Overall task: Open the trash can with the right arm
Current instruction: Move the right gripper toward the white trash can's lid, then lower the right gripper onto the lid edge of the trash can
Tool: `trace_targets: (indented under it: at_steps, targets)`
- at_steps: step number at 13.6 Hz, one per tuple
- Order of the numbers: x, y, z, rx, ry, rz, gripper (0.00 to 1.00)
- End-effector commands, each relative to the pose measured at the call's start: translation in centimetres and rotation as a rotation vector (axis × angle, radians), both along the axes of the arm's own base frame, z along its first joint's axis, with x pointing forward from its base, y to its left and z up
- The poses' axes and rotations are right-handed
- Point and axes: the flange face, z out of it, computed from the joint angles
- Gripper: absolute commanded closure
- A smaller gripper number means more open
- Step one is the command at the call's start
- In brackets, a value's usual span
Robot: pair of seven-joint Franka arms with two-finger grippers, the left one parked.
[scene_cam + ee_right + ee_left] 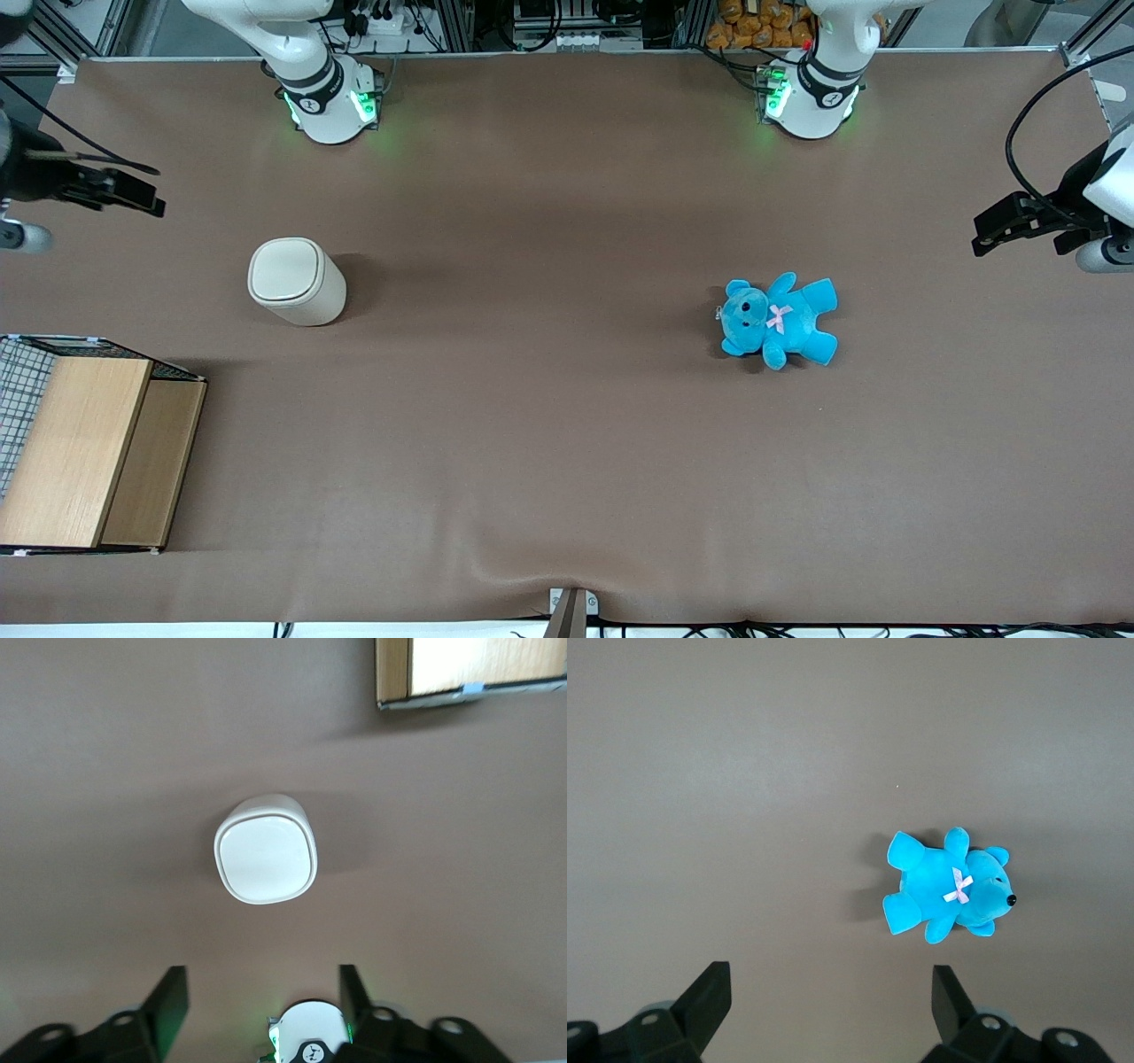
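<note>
Trash can (296,282) stood upright center-left of the front frame, lid shut; right gripper (264,1003) hovered high above, fingers spread, holding nothing.

My front camera looks steeply down over the whole table (567,461). My right wrist camera faces straight down from high above the trash can (266,849), between the parted fingers of the gripper (263,997); both views share that can (295,281).

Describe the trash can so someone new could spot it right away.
On the brown table, look toward the working arm's end, farther from the camera than the wooden box. The trash can stands there: small, cream-white, rounded, lid flat and closed. The gripper hovers above it, jaws open.
</note>
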Motion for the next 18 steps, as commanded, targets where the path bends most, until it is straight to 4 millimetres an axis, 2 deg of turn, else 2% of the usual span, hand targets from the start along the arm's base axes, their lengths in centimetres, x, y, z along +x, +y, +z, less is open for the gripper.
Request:
trace_targets:
  at_steps: [1,3,4,7,12,18]
  targets:
    - [-1.1,0.2,-2.9,0.000,0.043,-0.014,0.77]
    - [-2.2,0.1,-5.3,0.017,0.048,-0.019,0.97]
    - [-3.0,0.0,-7.0,0.020,0.035,-0.018,1.00]
    - [-4.7,-0.1,-11.6,0.020,0.025,-0.024,1.00]
    - [-5.2,-0.3,-16.8,0.015,-0.020,-0.033,1.00]
    - [-5.1,-0.8,-21.0,0.015,-0.087,-0.004,1.00]
